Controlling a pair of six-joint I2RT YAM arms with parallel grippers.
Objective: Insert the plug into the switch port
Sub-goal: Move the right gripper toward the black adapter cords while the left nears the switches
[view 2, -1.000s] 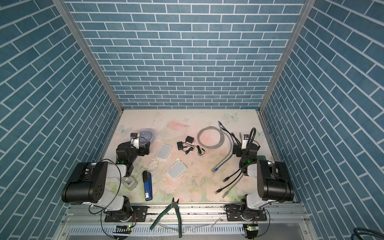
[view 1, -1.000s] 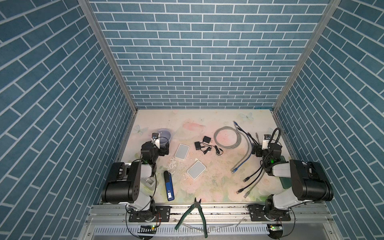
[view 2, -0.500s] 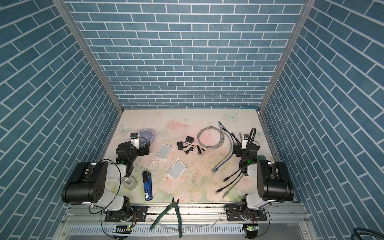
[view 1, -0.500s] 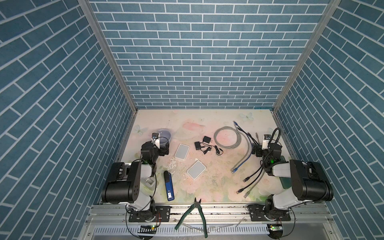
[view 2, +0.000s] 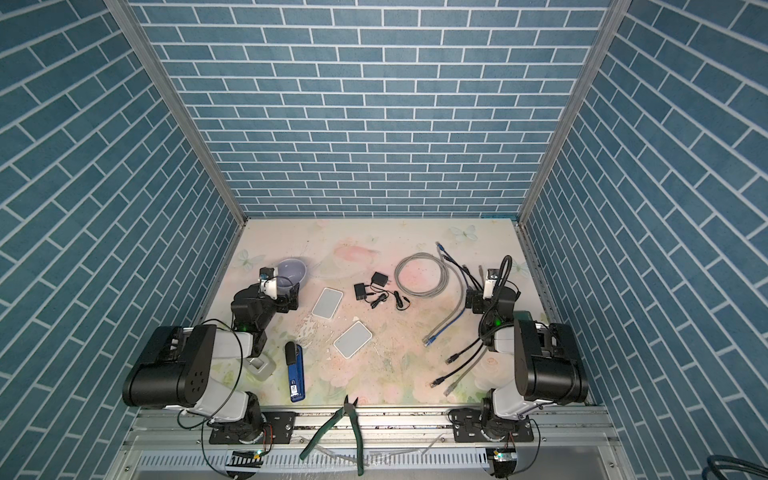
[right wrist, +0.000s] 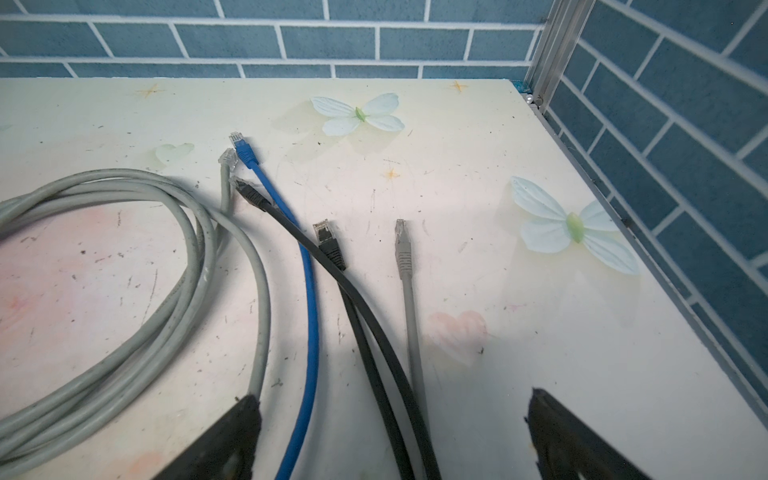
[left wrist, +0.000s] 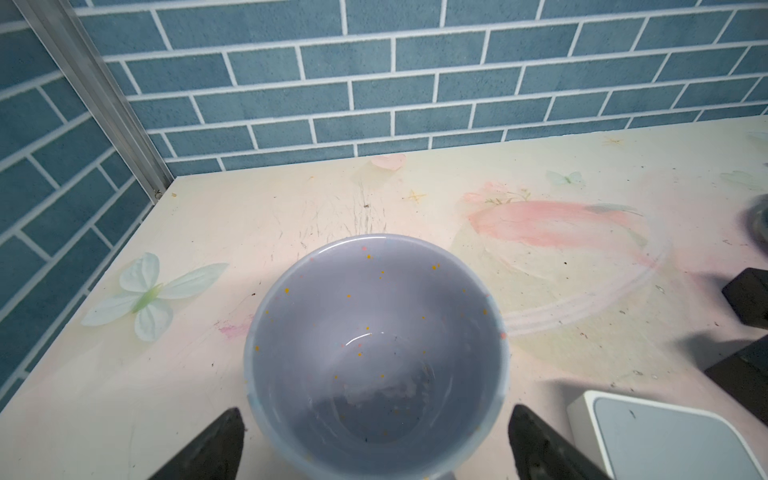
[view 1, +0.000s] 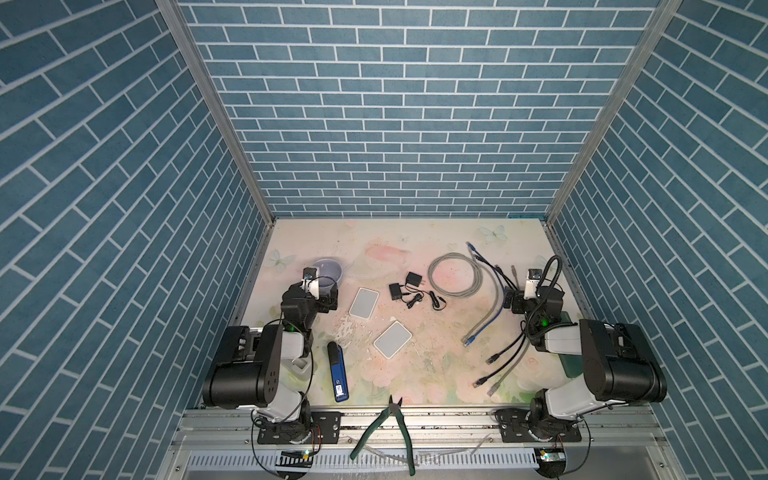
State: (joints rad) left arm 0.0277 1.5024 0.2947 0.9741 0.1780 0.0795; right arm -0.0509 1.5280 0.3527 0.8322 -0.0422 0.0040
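The left wrist view looks straight into a lilac speckled plastic bowl [left wrist: 376,332] and catches only a corner of one flat white rectangular switch box [left wrist: 665,440], just to the right of the left gripper [left wrist: 376,410]. In both top views the arm hides part of that bowl, but two such boxes show. The second switch box [view 1: 392,346] lies back toward that gripper's base and further to its right. The ports of the boxes cannot be made out.

Only the right wrist view gives plug detail. Five ends lie ahead of the right gripper [right wrist: 392,398]: a blue plug [right wrist: 243,149], a clear plug [right wrist: 227,160] on a grey lead, a far black plug [right wrist: 245,191], a near black plug [right wrist: 328,243] and a grey plug [right wrist: 402,249].

The top views add the cables' five other ends back toward that arm's base and a coiled grey cable [view 1: 453,276] to the gripper's left. They also show two small black power adapters [view 1: 412,278], one blue-and-black hand tool [view 1: 337,374] and one pair of green-handled pliers [view 1: 388,424].

The left gripper's jaws stand wide, with one black finger [left wrist: 208,449] on either side of the bowl, just beside its wall; whether they touch it cannot be told. The right gripper's jaws are equally wide. The blue, both black and one grey lead run between its fingers, and it grips none of them.
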